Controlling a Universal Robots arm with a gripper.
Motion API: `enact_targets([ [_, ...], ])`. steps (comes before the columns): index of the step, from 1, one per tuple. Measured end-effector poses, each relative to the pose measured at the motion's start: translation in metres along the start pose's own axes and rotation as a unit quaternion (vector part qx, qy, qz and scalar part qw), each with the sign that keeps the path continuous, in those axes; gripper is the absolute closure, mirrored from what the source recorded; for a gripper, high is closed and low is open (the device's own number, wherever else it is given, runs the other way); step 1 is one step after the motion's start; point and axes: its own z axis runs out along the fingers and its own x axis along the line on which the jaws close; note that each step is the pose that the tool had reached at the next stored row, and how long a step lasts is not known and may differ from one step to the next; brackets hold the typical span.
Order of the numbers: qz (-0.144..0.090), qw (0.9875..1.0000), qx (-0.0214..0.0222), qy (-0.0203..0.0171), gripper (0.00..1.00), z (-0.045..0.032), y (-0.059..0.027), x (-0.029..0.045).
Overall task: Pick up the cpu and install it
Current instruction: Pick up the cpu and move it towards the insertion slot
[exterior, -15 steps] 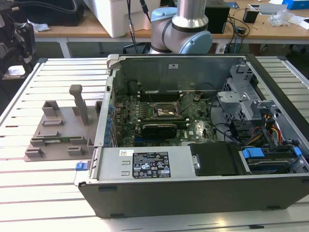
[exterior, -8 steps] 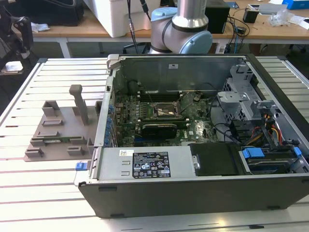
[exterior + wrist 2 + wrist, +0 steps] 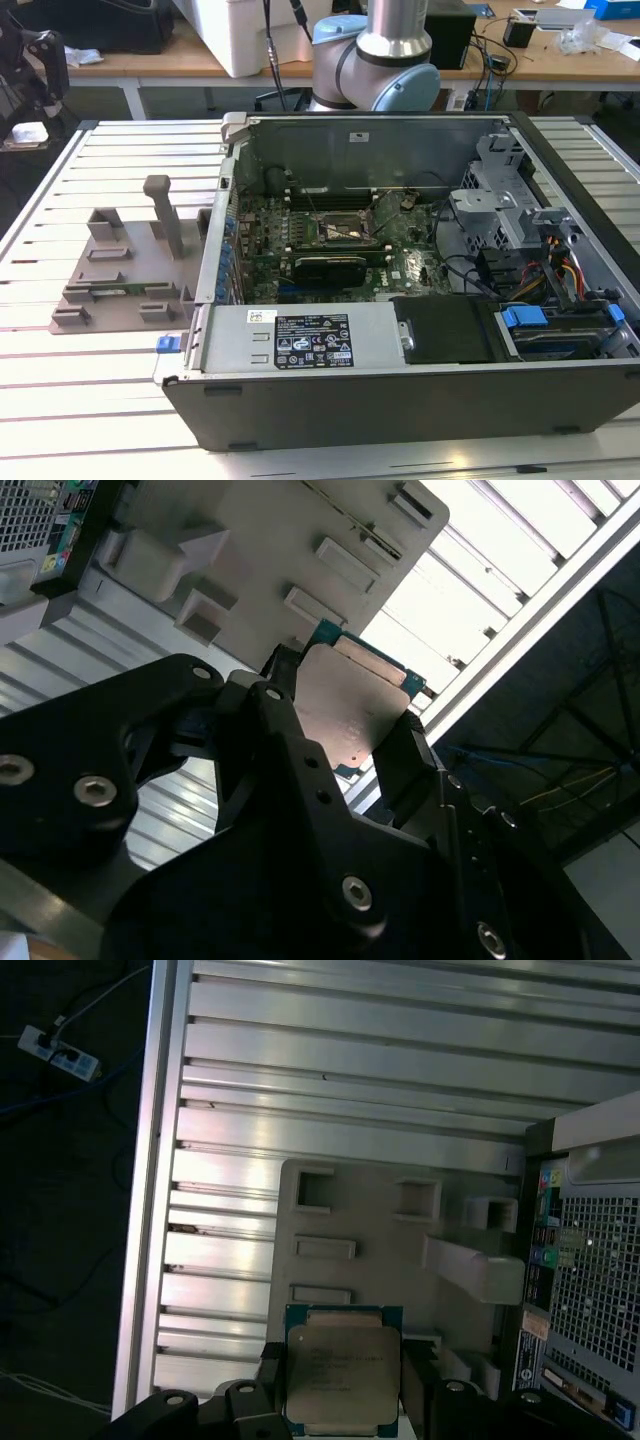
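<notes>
The cpu, silver plate up, lies flat between the fingers of the gripper, which are closed on two opposite edges. It hangs over the grey holder block. The socket sits well apart, inside the open computer case.

Second wrist view: cpu lower part hidden behind tool; exterior view: arm cut by top edge.
</notes>
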Motion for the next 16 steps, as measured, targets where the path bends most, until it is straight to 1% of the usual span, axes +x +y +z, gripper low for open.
enact_targets([
  [2,0.000,1.0000,0.0000,0.0000,0.45,0.0000,0.0000,-0.0002],
  [5,0.000,1.0000,0.0005,0.0001,0.45,0.0001,-0.0006,-0.0058],
  [8,0.000,1.0000,0.0013,0.0001,0.45,0.0004,-0.0016,-0.0162],
  [11,0.000,1.0000,0.0017,0.0002,0.45,0.0006,-0.0025,-0.0239],
  [13,0.000,1.0000,0.0021,0.0002,0.45,0.0008,-0.0032,-0.0308],
  [14,0.000,1.0000,0.0022,0.0002,0.45,0.0008,-0.0034,-0.0330],
  [15,0.000,1.0000,0.0026,0.0003,0.45,0.0009,-0.0039,-0.0380],
  [16,0.000,1.0000,0.0029,0.0003,0.45,0.0010,-0.0042,-0.0408],
])
